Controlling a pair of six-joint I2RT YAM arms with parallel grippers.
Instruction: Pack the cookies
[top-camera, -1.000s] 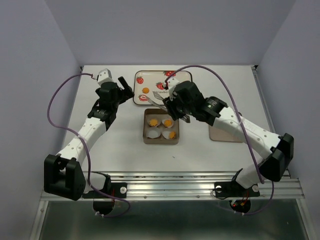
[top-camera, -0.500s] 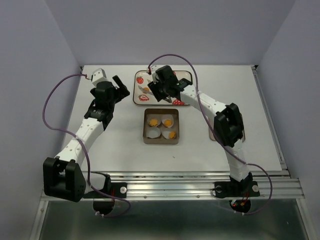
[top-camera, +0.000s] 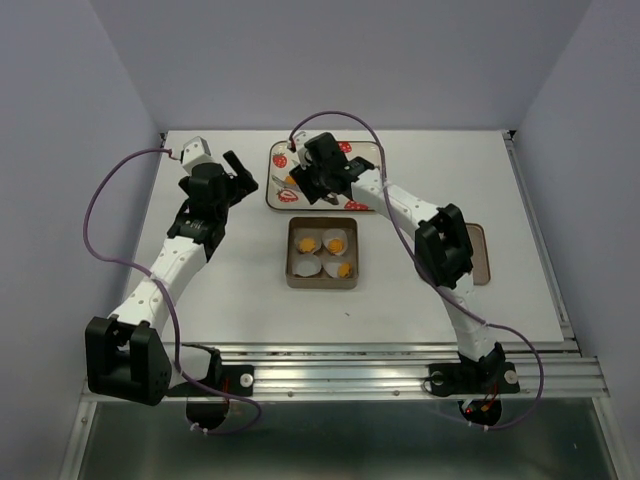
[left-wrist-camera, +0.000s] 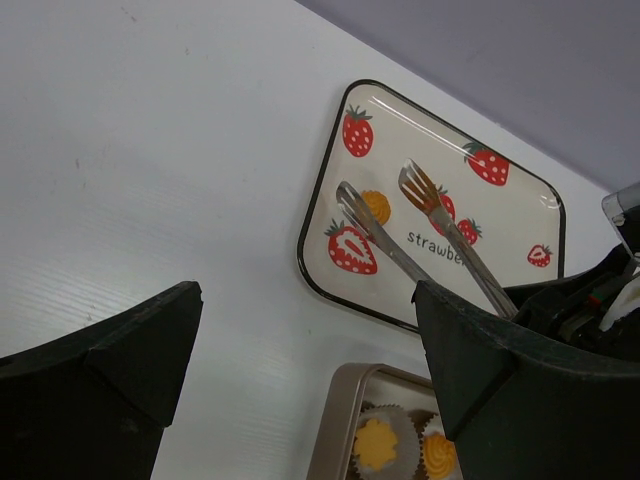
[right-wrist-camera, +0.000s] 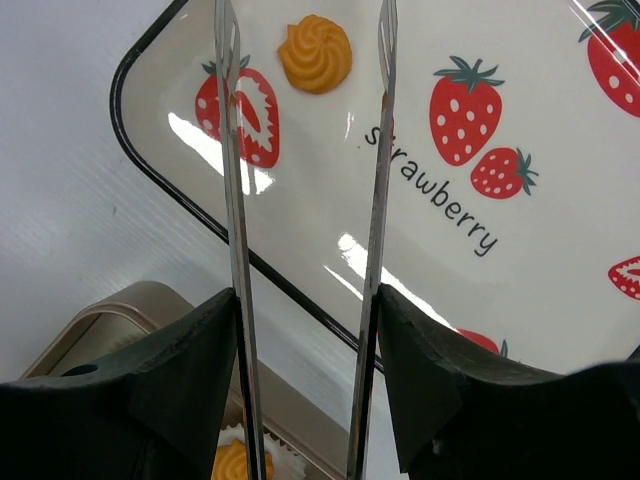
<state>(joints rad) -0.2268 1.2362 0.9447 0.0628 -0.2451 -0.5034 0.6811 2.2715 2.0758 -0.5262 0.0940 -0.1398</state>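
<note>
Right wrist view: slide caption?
Right end effector holding tongs, arms spread either side of the lone cookie on the strawberry tray.

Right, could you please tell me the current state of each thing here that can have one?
left gripper: open, empty.
right gripper: closed on the tongs.
tongs: tips apart, flanking the loose cookie, not touching it.
tray: holds only that cookie.
tin: lid off, three cups filled with cookies.
empty cup: in the tin, unfilled.
</note>
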